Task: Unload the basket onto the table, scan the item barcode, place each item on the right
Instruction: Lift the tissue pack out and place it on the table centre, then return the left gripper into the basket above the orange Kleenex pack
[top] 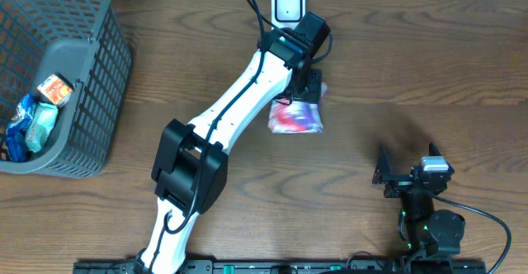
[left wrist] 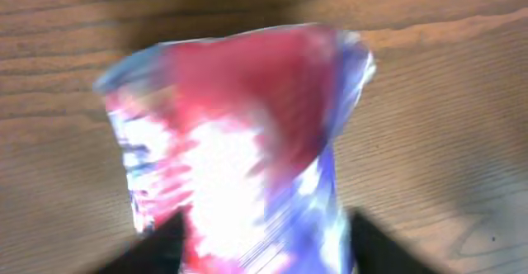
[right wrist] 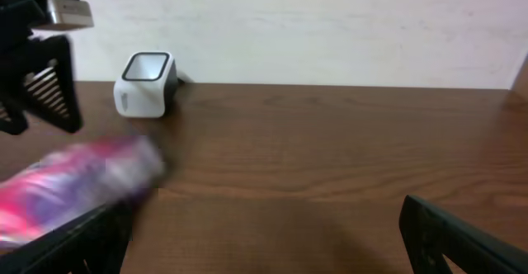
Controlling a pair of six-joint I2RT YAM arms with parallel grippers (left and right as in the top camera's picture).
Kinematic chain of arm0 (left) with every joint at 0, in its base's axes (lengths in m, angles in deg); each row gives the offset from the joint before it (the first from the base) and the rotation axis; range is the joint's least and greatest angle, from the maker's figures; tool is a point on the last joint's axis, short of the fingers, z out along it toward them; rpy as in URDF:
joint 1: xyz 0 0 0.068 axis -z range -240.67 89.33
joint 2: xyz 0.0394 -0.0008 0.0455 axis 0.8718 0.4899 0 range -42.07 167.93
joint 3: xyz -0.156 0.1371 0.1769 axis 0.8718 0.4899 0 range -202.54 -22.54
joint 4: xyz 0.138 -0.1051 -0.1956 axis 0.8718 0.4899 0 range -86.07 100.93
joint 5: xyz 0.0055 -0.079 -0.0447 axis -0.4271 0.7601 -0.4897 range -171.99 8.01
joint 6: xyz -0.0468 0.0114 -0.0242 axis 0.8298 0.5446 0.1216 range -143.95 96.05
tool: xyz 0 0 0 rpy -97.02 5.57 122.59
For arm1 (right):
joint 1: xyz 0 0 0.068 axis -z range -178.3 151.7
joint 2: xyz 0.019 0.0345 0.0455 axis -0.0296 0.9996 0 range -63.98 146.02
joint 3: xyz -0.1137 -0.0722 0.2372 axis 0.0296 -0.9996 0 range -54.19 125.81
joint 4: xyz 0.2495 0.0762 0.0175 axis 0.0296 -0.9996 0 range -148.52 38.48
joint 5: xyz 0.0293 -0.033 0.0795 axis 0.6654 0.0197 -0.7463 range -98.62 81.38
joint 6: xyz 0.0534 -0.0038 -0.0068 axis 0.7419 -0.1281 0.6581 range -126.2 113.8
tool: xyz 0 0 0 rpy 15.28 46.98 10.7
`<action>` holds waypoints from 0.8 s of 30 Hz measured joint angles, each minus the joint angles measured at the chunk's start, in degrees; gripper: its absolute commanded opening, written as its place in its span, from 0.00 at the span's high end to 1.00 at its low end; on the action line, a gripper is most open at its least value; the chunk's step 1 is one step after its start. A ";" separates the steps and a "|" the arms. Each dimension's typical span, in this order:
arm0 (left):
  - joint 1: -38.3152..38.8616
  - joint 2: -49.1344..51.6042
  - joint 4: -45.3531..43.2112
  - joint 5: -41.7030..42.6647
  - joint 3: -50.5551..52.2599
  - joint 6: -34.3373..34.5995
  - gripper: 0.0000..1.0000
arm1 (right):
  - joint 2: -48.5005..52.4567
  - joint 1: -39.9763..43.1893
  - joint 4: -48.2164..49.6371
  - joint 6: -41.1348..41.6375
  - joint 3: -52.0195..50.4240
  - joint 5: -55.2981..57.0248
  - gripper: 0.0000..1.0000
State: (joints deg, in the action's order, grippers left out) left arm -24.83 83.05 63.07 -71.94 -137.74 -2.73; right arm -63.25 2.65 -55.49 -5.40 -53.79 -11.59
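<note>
Nearest, the right pincer (right wrist: 266, 208) hangs idle, fingers wide apart. Further out, the crinkly red, white and purple foil pouch (top: 294, 117) is just above the brown wooden desk (top: 412, 76) under the left pincer (left wrist: 266, 224). Its fingers are parted, apparently releasing the pouch within reach of the small white box scanner (top: 288, 6) for reading.

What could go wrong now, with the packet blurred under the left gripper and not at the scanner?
1. The packet is blurred in both wrist views and the left gripper looks open, so it may be falling. It could land crumpled or with the barcode facing down; no barcode shows now.
2. The packet is in front of the scanner, apart from it, so a scan may fail and a new grasp may be needed.
</note>
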 measured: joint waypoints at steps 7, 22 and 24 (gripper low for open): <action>-2.80 -2.51 0.70 -0.11 -0.02 0.17 0.08 | 0.00 0.00 -0.02 0.00 0.00 0.02 0.01; -37.11 -30.69 2.01 -10.75 -3.17 -0.31 0.08 | 0.00 0.00 -0.02 0.00 0.00 0.02 0.01; -43.28 -31.06 2.08 -11.34 -3.17 -0.31 0.09 | 0.00 0.00 -0.02 0.00 0.00 0.00 0.01</action>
State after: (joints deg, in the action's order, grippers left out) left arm -68.11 51.99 65.14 -83.29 -140.91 -3.04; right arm -63.25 2.65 -55.51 -5.40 -53.79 -11.59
